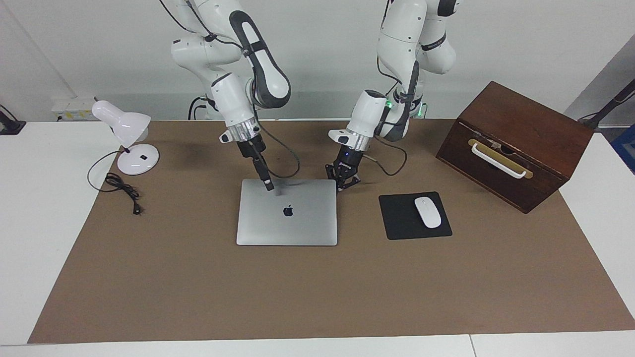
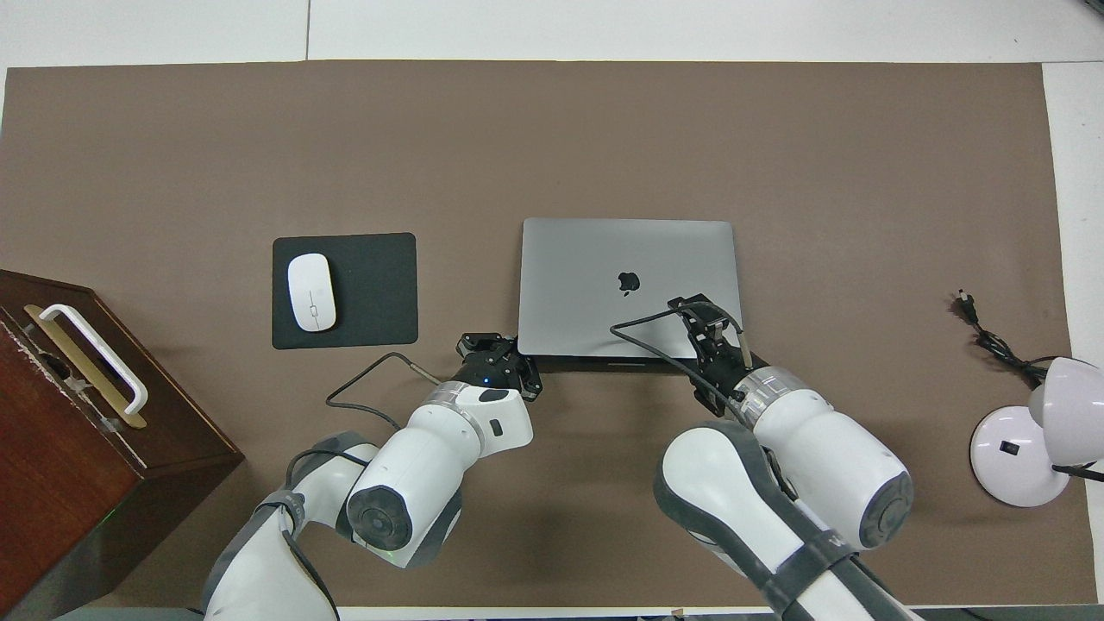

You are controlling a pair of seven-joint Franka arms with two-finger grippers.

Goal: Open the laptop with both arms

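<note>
Laptop [image 1: 286, 212] lies partly open on the brown mat [image 1: 317, 297] that covers the middle of the desk [image 1: 39, 238], lid up, logo showing, roughly midway between the two arms' ends. Left pincer [image 1: 343, 181] sits low just beside the laptop's corner nearest the robots, toward the left arm's end; its fingertips are together and hold nothing, and whether they touch the laptop's edge cannot be told. Right pincer [image 1: 268, 185] points steeply down onto the lid close to the edge nearest the robots, its tip at or just above the surface; contact cannot be confirmed, and whether its fingers are apart or together cannot be told. In the overhead view the left pincer [image 2: 500, 352] appears against the near corner of the laptop [image 2: 630, 259], and the right pincer [image 2: 705, 312] covers the near part of the lid toward the right arm's end. Mouse pad [image 1: 414, 215], black, lies beside the laptop toward the left arm's end, with a white mouse [image 1: 427, 212] on it. Wooden box [image 1: 516, 144] with a white handle stands tilted farther toward that end. Desk lamp [image 1: 128, 136], white, stands toward the right arm's end, its black cord [image 1: 121, 188] lying loose beside it on the mat.
</note>
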